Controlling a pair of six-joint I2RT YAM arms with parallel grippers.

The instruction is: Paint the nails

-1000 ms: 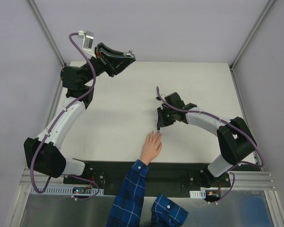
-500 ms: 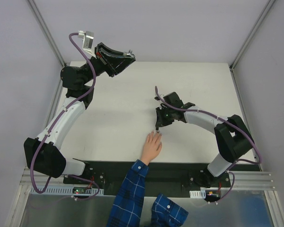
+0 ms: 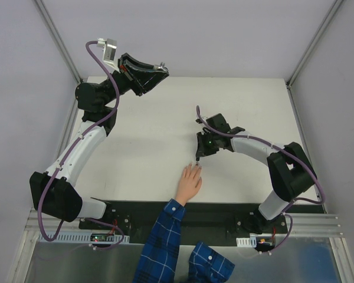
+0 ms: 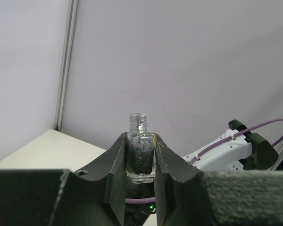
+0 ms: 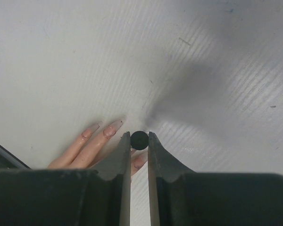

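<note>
Near the lower middle of the top view, a person's hand [image 3: 189, 184] in a blue plaid sleeve [image 3: 162, 242] lies flat on the white tabletop [image 3: 147, 135]. The nails [image 5: 115, 125] are at its finger ends, long and pink, right beside the right hand [image 5: 139, 136]. That hand is pinched narrow on a small round black cap [image 5: 139, 141] just above the fingers. At the upper left, the left hand [image 4: 140, 141] is up in the air. It is squeezed on a small glass bottle [image 4: 141, 157] that stands upright with no lid.
</note>
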